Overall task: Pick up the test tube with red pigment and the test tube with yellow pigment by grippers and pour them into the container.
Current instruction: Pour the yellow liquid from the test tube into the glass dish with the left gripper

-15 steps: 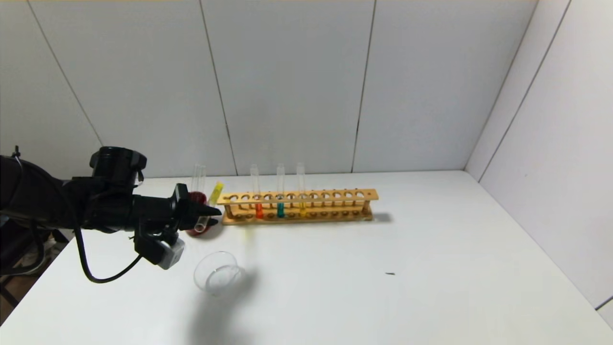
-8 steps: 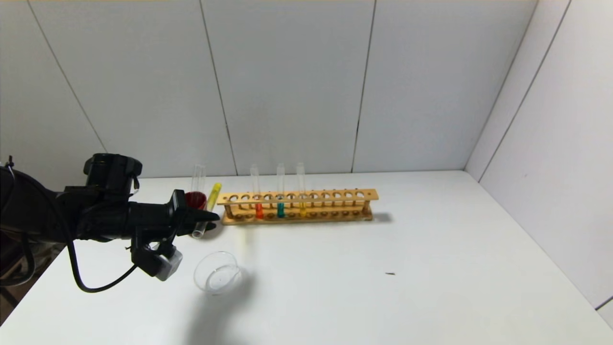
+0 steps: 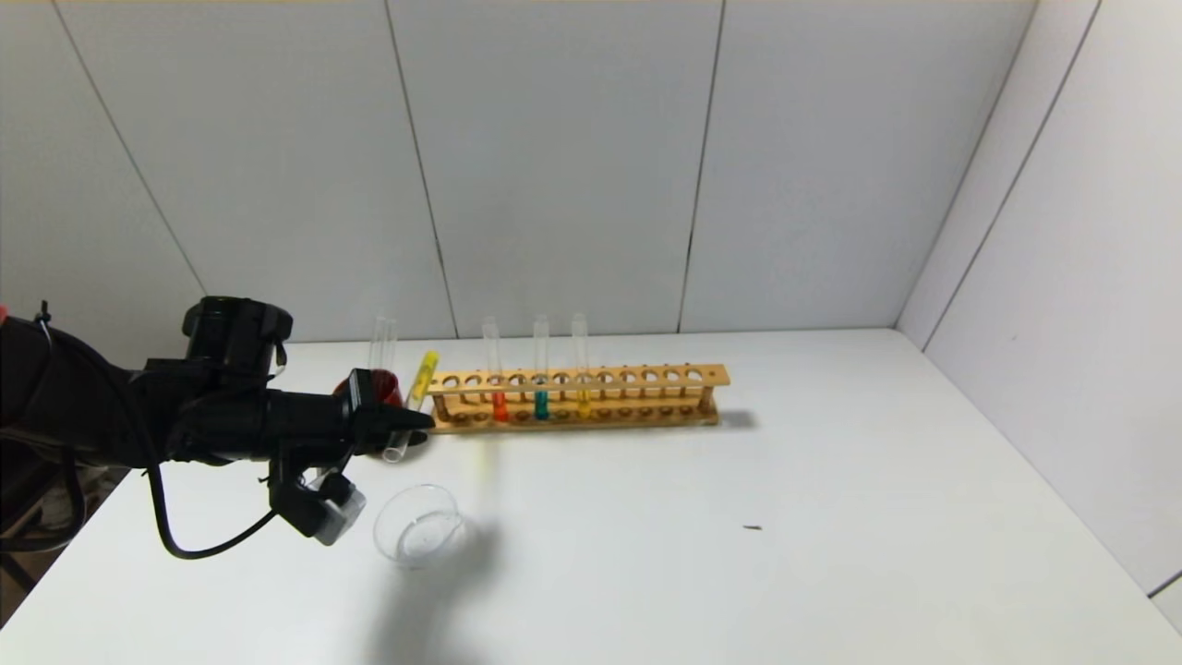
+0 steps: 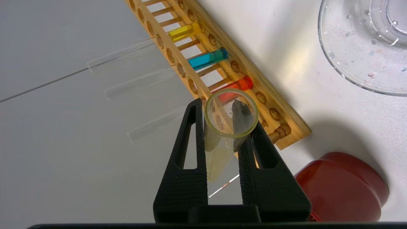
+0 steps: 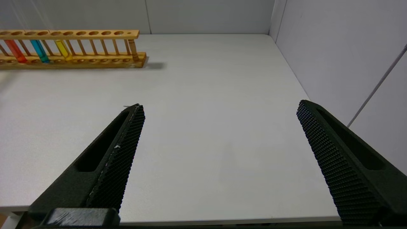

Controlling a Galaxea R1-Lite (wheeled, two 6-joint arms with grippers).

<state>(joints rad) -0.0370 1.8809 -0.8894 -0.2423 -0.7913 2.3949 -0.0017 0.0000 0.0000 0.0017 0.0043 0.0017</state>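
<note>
Head view: left gripper [image 3: 406,427] clamps yellow test tube [image 3: 412,405].

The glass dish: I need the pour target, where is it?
In the head view the glass dish sits on the table's left side, nearer the robot than the red cup, just beside the left end effector.

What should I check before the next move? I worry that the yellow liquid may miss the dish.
1. Left pincer shut on the yellow tube: ok.
2. Tube's mouth over the glass dish: not ok, it hangs by the red cup, short of the dish.
3. Liquid at the tube's closed end: ok.
4. Red tube upright in the wooden rack: ok.
5. Right pincer open, away from the work: ok.
</note>
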